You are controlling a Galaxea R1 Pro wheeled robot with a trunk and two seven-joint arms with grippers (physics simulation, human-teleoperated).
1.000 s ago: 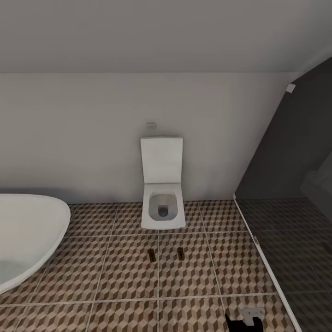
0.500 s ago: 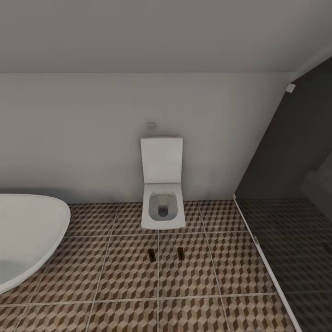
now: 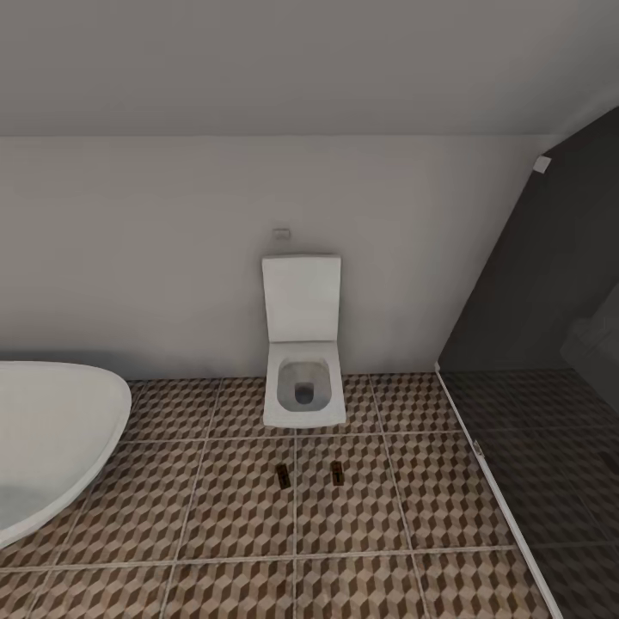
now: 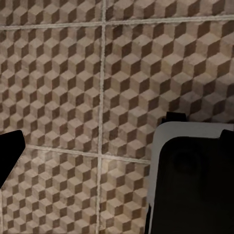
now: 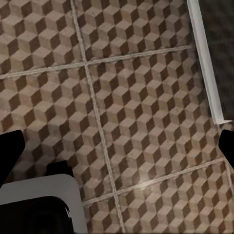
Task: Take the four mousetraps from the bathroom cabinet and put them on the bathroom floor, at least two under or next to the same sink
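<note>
Cube-patterned floor (image 3: 215, 507) runs to a white wall. Head view: toilet (image 3: 303, 361) centre, lid up; two mousetraps (image 3: 282, 475) (image 3: 337, 470) flat on tiles just before it, apart. Tub (image 3: 52, 438) at left, dark glass screen (image 3: 550, 344) at right.

Left wrist: tiles, robot base (image 4: 192, 180), fingertips at both edges; grip open.

Right wrist: tiles, white sill (image 5: 207, 63), fingertips (image 5: 9, 151) at both edges, spread wide, holding nothing.
</note>
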